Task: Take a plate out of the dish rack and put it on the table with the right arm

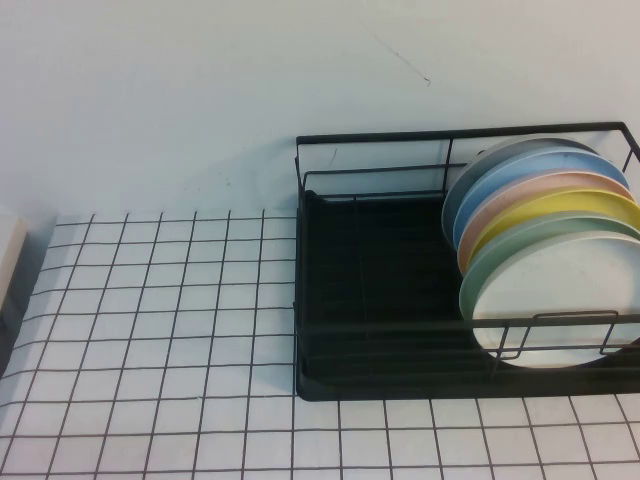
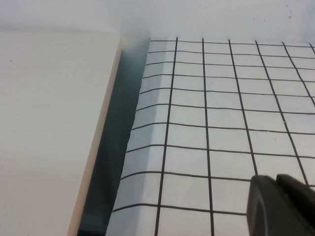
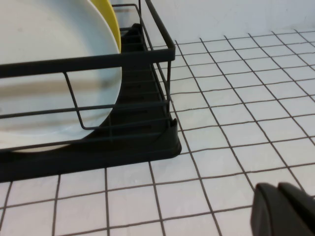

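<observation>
The black wire dish rack point(image 1: 380, 300) stands on the right of the gridded white table point(image 1: 150, 330). Several plates stand upright in its right end: grey, blue, peach, yellow point(image 1: 560, 212), pale green, and a separate plain white front plate. In the right wrist view this front plate point(image 3: 49, 64) looks white behind the rack's front wires point(image 3: 88, 64), with the yellow plate point(image 3: 109, 19) behind it. My right gripper point(image 3: 278, 189) is shut and empty, low over the table in front of the rack's corner. My left gripper point(image 2: 276, 179) is shut and empty over the table's left part. Neither gripper shows in the high view.
A white block point(image 2: 49, 123) lies beside the table's left edge, with a dark gap between them; it also shows in the high view point(image 1: 10, 250). A pale wall point(image 1: 200, 80) rises behind the table. The rack's left half point(image 1: 370, 260) holds no plates.
</observation>
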